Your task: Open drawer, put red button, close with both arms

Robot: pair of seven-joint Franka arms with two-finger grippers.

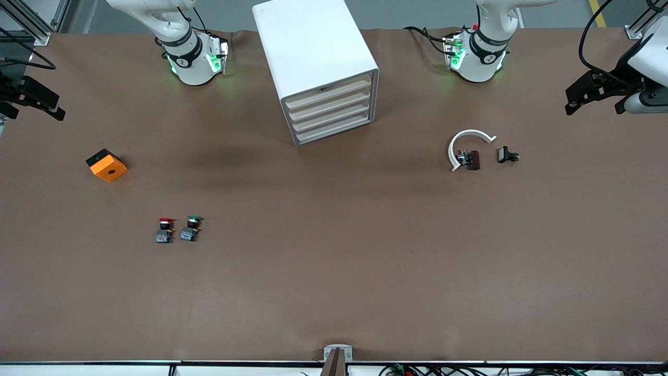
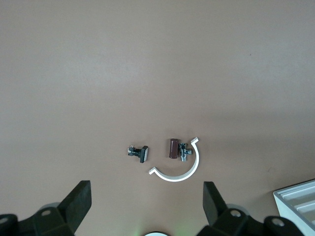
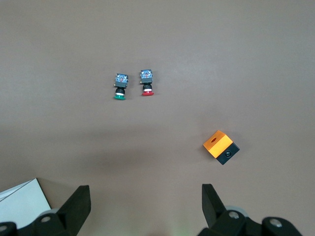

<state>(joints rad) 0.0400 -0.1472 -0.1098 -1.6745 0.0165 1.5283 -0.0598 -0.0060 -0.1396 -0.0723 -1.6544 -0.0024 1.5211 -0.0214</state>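
Note:
The white cabinet (image 1: pixel 313 57) stands at the table's edge between the arm bases, with all four drawers shut. The drawer (image 1: pixel 330 103) is second from the top. The red button (image 1: pixel 165 228) stands on the table toward the right arm's end, beside the green button (image 1: pixel 191 227). It also shows in the right wrist view (image 3: pixel 146 81). My right gripper (image 1: pixel 32 104) hangs high over the right arm's end of the table, open and empty (image 3: pixel 145 191). My left gripper (image 1: pixel 595 99) hangs high over the left arm's end, open and empty (image 2: pixel 146 191).
An orange box (image 1: pixel 107 165) lies farther from the front camera than the buttons. A white C-shaped ring (image 1: pixel 466 143), a brown part (image 1: pixel 472 159) and a black clip (image 1: pixel 506 155) lie toward the left arm's end. The cabinet's corner shows in both wrist views.

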